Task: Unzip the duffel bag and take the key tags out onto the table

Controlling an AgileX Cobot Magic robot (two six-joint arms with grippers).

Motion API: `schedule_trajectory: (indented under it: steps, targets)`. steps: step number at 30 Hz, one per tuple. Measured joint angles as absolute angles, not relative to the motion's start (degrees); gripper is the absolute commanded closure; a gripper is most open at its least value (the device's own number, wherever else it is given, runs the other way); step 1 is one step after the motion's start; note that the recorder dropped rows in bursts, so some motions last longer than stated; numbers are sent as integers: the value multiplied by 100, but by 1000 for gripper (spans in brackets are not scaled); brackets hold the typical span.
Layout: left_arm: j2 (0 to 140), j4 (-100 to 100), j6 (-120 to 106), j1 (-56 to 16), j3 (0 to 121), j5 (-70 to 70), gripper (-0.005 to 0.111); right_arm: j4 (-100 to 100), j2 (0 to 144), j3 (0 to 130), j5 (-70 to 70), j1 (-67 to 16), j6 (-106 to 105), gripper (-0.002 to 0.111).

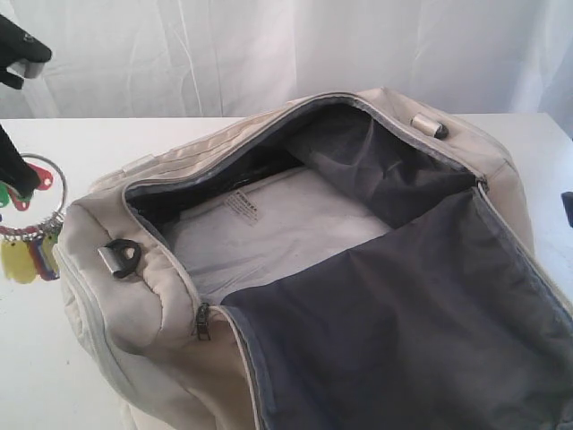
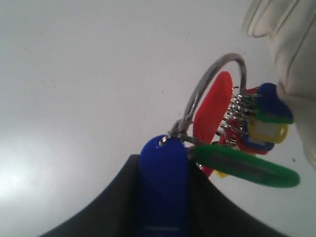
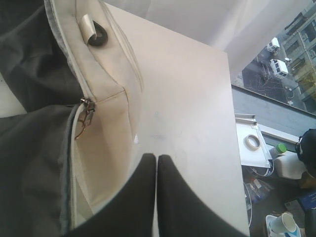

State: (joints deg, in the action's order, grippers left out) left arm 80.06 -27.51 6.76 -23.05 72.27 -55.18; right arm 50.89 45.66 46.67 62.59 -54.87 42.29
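White table [image 1: 45,358] below: left gripper [image 2: 164,170] pinches just 1 blue tag [image 2: 162,153], so the key tags [image 2: 237,123] may slip; right gripper [image 3: 156,165] pressed together.

Quick tally: one large cream-beige fabric duffel bag [image 1: 161,331], with two pale tabs with dark rings [image 1: 119,258] and two dark metal zipper pulls [image 1: 204,322]. One bunch of coloured plastic key tags [image 2: 232,133], at least five tags, too overlapped for an exact number. Two black tools, left tool [image 2: 164,165] and right tool [image 3: 157,163]. One white worktop [image 1: 36,358].
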Motion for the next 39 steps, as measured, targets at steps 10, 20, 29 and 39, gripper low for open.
schedule_trajectory:
  steps: [10,20,29,39]
  targets:
    - [8639,-2693,1498,-2277,6629,-4229,91,5084,4566,4667,6259,-5487,4229,107]
    - [8685,-3508,1813,-2263,6920,-5331,25,5084,4566,4667,6259,-5487,4229,107]
    - [8416,-3324,1384,-2263,7497,-6237,25,5084,4566,4667,6259,-5487,4229,107]
    - [6828,-2152,736,-2263,7646,-5856,100,5084,4566,4667,6259,-5487,4229,107]
